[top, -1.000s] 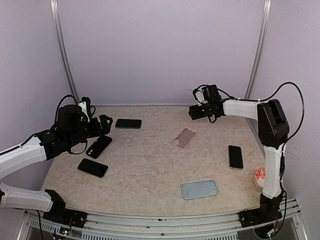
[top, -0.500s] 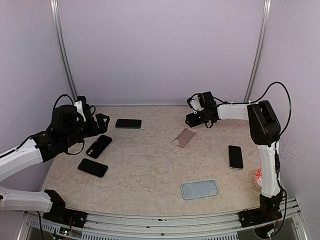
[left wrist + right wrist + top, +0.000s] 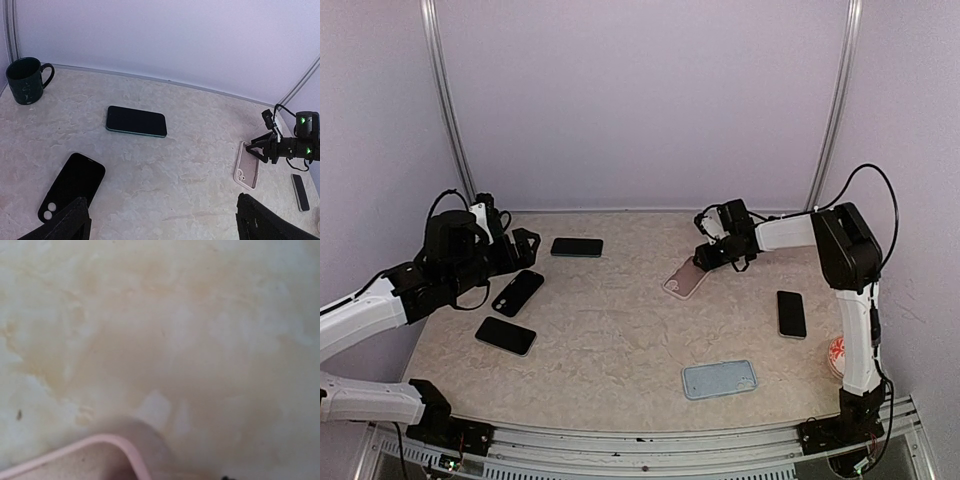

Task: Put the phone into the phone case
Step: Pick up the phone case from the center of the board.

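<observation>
Right gripper (image 3: 704, 259) lowered at far end of pink phone case (image 3: 687, 277), jaws partly spread; grip or contact impossible to tell. Left gripper (image 3: 160, 220) spread wide, empty, above black phone (image 3: 72, 186). Only case's corner visible in blurred right wrist view, fingers unseen.

Scanning all my feeds for lettering, nothing legible anywhere, phone screens (image 3: 136, 121) dark and blank, pink case (image 3: 686, 278) plain, dark mug (image 3: 26, 80) carrying only faint specks I can't make out as words, counter (image 3: 620, 330) unmarked
</observation>
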Robot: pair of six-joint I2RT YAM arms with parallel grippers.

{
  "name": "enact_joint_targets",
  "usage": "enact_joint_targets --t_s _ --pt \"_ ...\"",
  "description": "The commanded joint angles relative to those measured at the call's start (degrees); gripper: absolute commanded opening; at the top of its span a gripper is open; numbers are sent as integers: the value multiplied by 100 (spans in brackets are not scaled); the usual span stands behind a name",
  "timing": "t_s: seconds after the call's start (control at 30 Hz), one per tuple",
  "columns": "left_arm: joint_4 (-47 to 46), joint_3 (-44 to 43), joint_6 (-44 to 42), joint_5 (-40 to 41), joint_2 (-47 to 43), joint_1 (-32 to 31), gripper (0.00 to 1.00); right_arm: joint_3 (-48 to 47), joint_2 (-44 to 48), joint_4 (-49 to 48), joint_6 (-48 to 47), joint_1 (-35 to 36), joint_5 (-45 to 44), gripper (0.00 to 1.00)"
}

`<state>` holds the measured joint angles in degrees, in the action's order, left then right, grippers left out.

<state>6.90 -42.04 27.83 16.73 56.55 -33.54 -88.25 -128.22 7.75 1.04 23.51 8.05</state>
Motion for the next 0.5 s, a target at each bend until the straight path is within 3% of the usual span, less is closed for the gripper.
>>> enact_joint_targets --t_s 0.0,0.17,0.3,0.47 --pt "-104 23 11 -95 95 -39 99 227 157 66 -42 40 16 49" --pt "-135 7 11 -126 147 -39 99 370 244 82 59 40 185 26" --pt "-136 54 3 -109 115 -39 99 744 544 -107 353 48 312 24" --pt "-187 146 21 -104 76 -39 99 1392 1020 -464 853 139 237 13"
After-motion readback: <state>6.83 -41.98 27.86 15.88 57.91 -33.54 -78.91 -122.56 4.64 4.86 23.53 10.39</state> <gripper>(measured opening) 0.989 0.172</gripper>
